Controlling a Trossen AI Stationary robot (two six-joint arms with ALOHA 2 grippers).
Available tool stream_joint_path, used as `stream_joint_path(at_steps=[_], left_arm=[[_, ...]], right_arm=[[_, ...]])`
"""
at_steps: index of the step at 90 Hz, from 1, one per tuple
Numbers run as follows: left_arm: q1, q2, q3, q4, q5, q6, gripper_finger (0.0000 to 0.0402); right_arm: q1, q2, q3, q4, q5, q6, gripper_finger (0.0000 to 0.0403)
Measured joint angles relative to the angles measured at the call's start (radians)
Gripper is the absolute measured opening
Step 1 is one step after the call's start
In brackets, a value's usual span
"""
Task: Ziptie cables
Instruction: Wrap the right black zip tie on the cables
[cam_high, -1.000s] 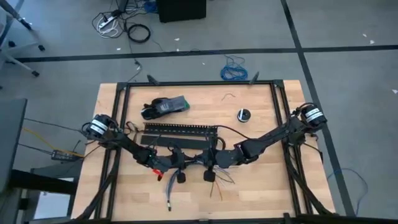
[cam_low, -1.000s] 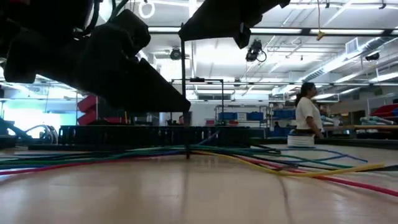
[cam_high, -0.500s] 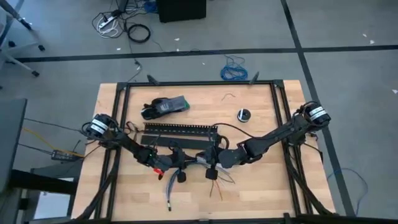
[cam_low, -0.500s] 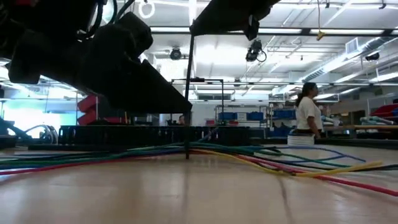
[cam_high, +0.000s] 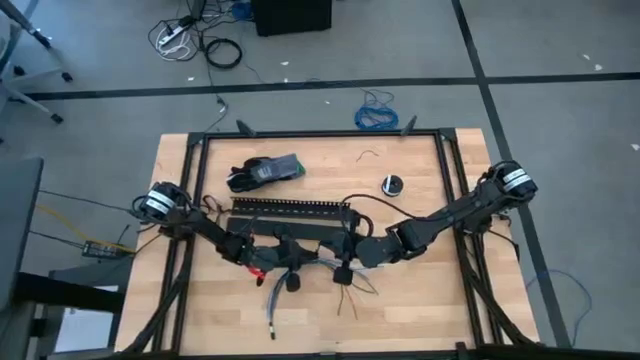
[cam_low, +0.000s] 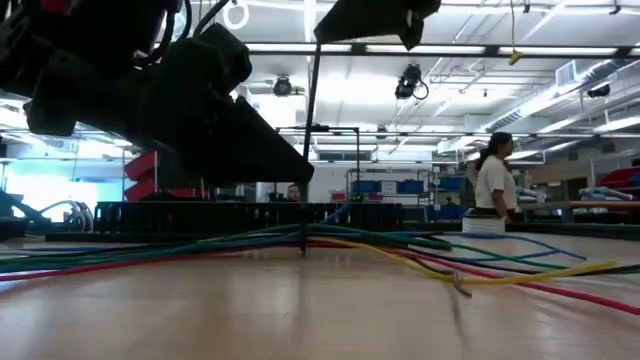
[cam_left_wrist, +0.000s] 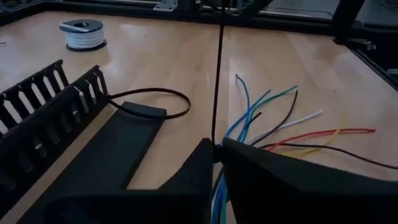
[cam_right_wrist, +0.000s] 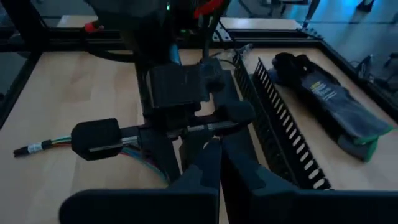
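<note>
A pale wooden table with visible grain and a faint sheen. On it lie smooth plastic-coated cables and a matt black plastic slotted channel. A thin black plastic ziptie looks smooth, and the black table frame looks like metal.

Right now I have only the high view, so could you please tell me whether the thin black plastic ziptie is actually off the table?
Observer: Mostly. In the low view the thin black plastic ziptie stands almost upright, rising from the bundle of coloured wires to the right hand.
Operator: Thank you. What has its lower end?
Observer: The left wrist view shows the left hand shut on it, with the wires passing underneath.
Operator: Is there anything nearby to avoid?
Observer: A thin black loop, seemingly a second ziptie, lies beside the black slotted plastic channel.
</note>
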Motion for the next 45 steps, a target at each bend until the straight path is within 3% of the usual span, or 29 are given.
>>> stream_joint_path(at_steps=[45], left_arm=[[0.0,0.004,-0.002,-0.035,0.021,-0.003,0.0014]], right_arm=[[-0.001,-0.074,0.003,0.016,0.095,-0.083,0.0]])
